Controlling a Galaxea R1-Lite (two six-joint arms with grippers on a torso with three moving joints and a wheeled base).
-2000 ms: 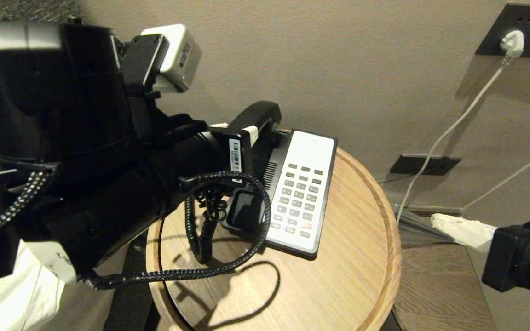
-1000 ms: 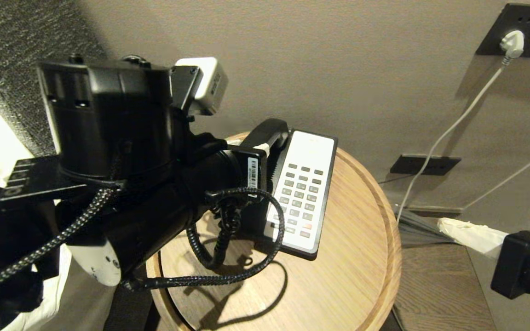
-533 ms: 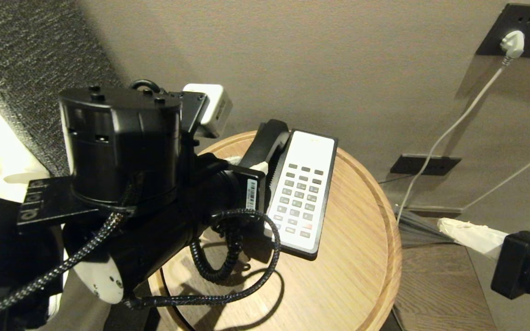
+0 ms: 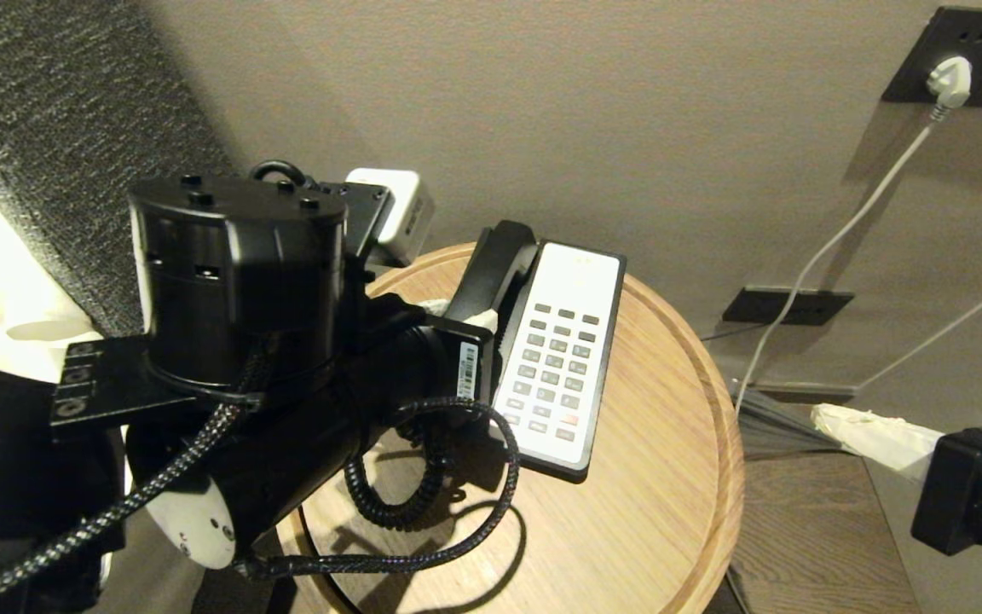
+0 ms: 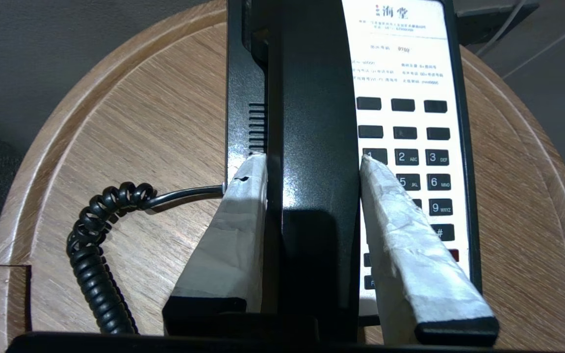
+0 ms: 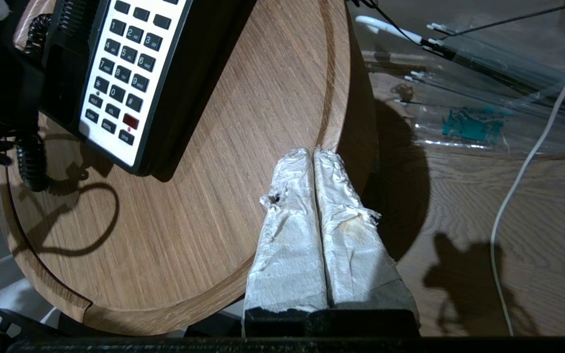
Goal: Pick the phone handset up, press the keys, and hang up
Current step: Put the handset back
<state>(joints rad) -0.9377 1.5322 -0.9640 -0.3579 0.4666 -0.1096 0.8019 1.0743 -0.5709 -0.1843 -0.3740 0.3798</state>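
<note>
head view and both wrist views, one moment. my left gripper (image 5: 312, 164) has its jaws clenched on the phone handset (image 5: 312, 122), one taped finger (image 5: 236, 230) against each long side of the glossy black bar. the phone handset lies along the left half of the phone base (image 4: 580, 465), lengthwise over its cradle; i cannot tell whether it is fully seated or just above it. in the head view my left arm (image 4: 286, 409) covers most of the phone handset, and only its far rounded end (image 4: 498, 256) shows beyond the wrist. the keys (image 4: 552, 371), dark grey rectangles with one reddish-orange among them, sit in a grid on the white faceplate just beside the phone handset, untouched. the coiled cord (image 5: 97, 245) leaves the side of the phone base and loops over the table (image 4: 644, 512), a round wooden top with a raised rim. my right gripper (image 6: 314, 171) hangs over the table's rim, well apart from the phone base, its taped jaws pressed together on nothing. a white cable (image 4: 840, 234) runs down the wall from a plug (image 4: 950, 81) at upper right.
</note>
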